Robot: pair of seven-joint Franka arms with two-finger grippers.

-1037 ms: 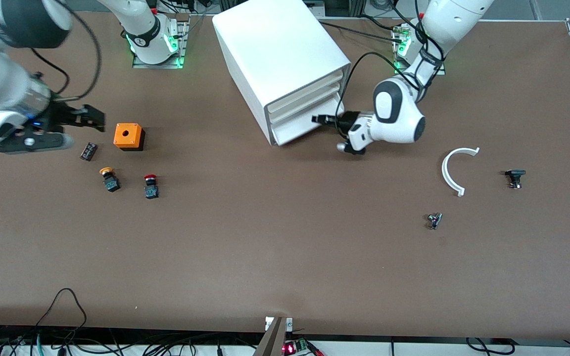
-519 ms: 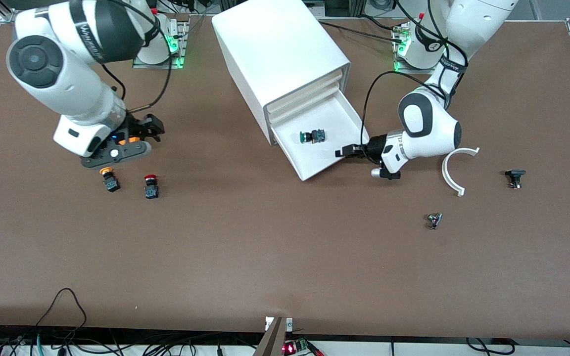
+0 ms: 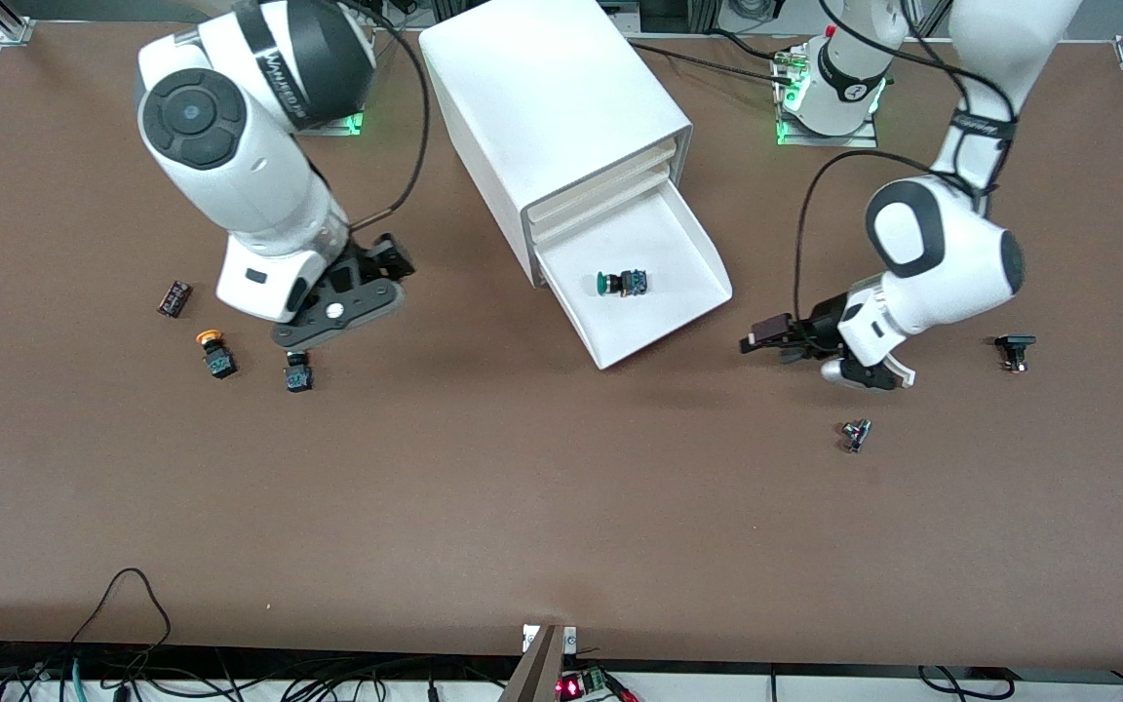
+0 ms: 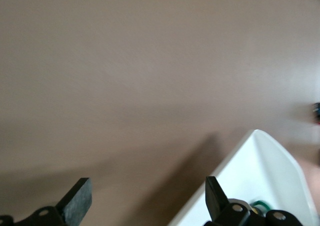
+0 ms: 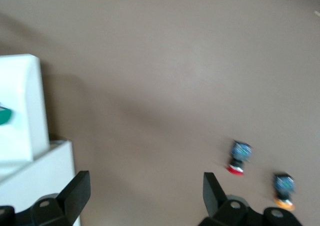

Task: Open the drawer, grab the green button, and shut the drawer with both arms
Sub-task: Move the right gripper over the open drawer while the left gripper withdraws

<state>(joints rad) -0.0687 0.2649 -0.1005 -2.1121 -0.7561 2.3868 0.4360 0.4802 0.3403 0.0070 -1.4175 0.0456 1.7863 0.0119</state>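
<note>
The cabinet (image 3: 561,127) stands at the table's back middle. Its lowest drawer (image 3: 688,255) is pulled out. The green-capped button (image 3: 620,284) lies on its side inside the drawer. My left gripper (image 3: 761,341) is open and empty over the table beside the drawer's front corner, toward the left arm's end. The left wrist view shows the left gripper (image 4: 145,203) open, with the drawer's corner (image 4: 260,181) by one finger. My right gripper (image 3: 386,258) is open and empty, high over the table beside the cabinet. The right wrist view (image 5: 144,191) shows the drawer's rim (image 5: 20,110).
A red-capped button (image 3: 298,372) and a yellow-capped button (image 3: 215,353) stand just nearer the camera than my right hand. They also show in the right wrist view, red (image 5: 236,158) and yellow (image 5: 284,188). A small black part (image 3: 174,297) lies beside them. Two small parts (image 3: 1015,351) (image 3: 855,434) lie toward the left arm's end.
The drawer went from closed to pulled out. My left gripper has let go of it and drawn away toward the left arm's end. My right arm has swung in toward the cabinet.
</note>
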